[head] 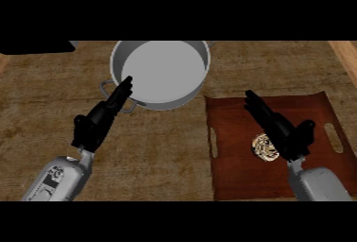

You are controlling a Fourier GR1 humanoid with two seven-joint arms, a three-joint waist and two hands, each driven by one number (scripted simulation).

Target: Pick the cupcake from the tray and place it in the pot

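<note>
A small round cupcake (263, 146) with pale swirled frosting lies on the dark red tray (237, 165), a little left of the tray's middle. My right hand (279, 126) hovers just beside and over the cupcake's right edge, fingers straight and pointing up-left, holding nothing. The grey metal pot (162, 71) stands at the back centre, and nothing shows inside it. My left hand (101, 120) is open too, its straight fingers reaching up to the pot's near-left rim by a handle.
The tray has slot handles on its left (213, 142) and right (335, 137) sides. The brown textured counter (153, 160) spreads around. A light wooden edge (346, 56) runs along the far right. A dark object (35, 46) sits at the back left.
</note>
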